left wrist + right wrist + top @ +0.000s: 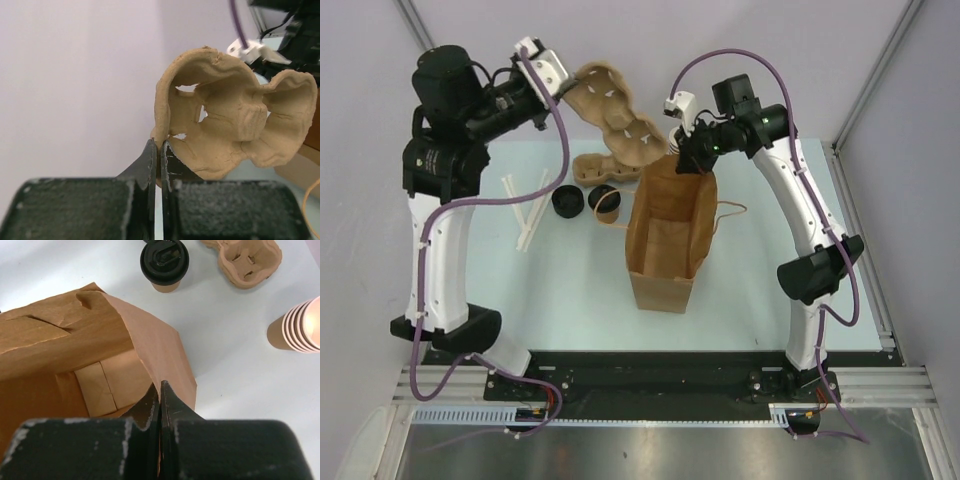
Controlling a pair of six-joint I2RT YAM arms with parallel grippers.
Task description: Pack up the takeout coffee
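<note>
On table (pixel 230 375), takeout coffee (pixel 164 262) apart from right tool (pixel 160 390) gripping bag (pixel 145 340), left tool (pixel 159 150) carrier (pixel 225 125)

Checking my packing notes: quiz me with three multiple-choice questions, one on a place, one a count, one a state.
1. The right hand is: A shut on the rim of the paper bag, B open, C holding a cup.
2. The takeout coffee is: A in the bag, B on the table, C in a carrier.
3. Pulp carriers visible: A three, B one, C two.
A, it pinches the rim; B, it stands on bare table outside the bag; C, raised carrier in the left hand, lying carrier on the table.
</note>
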